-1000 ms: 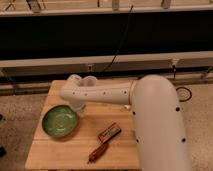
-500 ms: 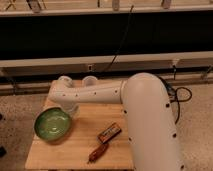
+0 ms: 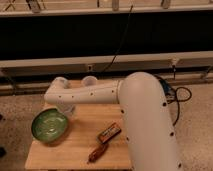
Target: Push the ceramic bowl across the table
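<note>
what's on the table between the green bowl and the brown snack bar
In the camera view, only bare table slats lie between the ceramic bowl and the snack bar. The end effector sits at the bowl's far rim, off that stretch.

We see glossy green glazed ceramic bowl (image 3: 49, 125), light matt slatted wood table (image 3: 75, 145), smooth white plastic-looking arm shell (image 3: 140, 115), gripper (image 3: 66, 109) under arm's far end beside bowl, translucent plastic cup (image 3: 89, 82), speckled matt floor (image 3: 195, 130), black rubbery cable (image 3: 179, 100)
</note>
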